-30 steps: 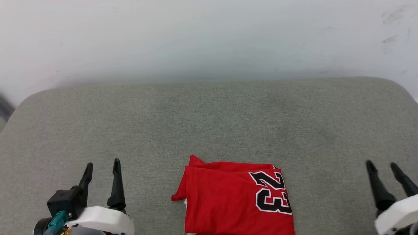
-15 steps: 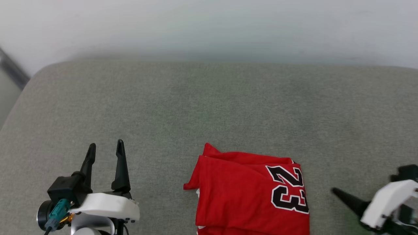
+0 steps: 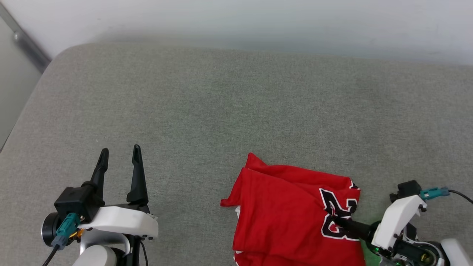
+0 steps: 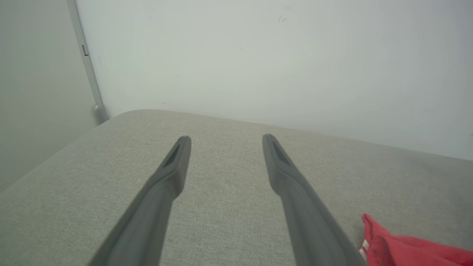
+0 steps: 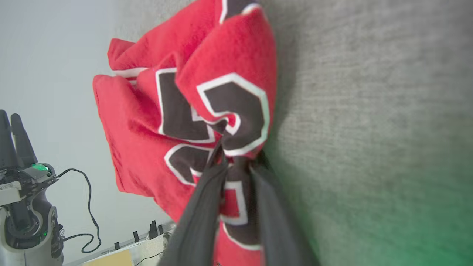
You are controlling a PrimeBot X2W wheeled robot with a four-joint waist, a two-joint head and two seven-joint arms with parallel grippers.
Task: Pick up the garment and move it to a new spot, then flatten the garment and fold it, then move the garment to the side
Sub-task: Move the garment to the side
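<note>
**Right tool pinched on the garment, the carry not yet begun**

From my seat, the garment [image 3: 281, 210] lies at about 5 o'clock in the head view, on the grey fabric worktop [image 3: 221, 111]. It is a compact red packet, several layers deep, with the black number print facing up. The right tool [image 3: 337, 220] comes in from the garment's 3 o'clock side. In the right wrist view its two fingers are drawn close together on a bunched fold of the printed cloth [image 5: 238, 159], so it has hold of the garment [image 5: 140, 122]. The cloth puckers up around that pinch, while the rest looks to be resting on the worktop.

The left tool [image 3: 120, 149] sits at about 8 o'clock, well apart from the garment. Its fingers are spread wide with nothing between them [image 4: 226, 137], and a red corner [image 4: 406, 251] shows off to its 4 o'clock.

My reading is that the grip is made and the lift and carry are left to do. The garment looks folded rather than crumpled. I lean towards this being the last move to the side, but I cannot rule out the opening pick-up, with flattening and folding to come.
</note>
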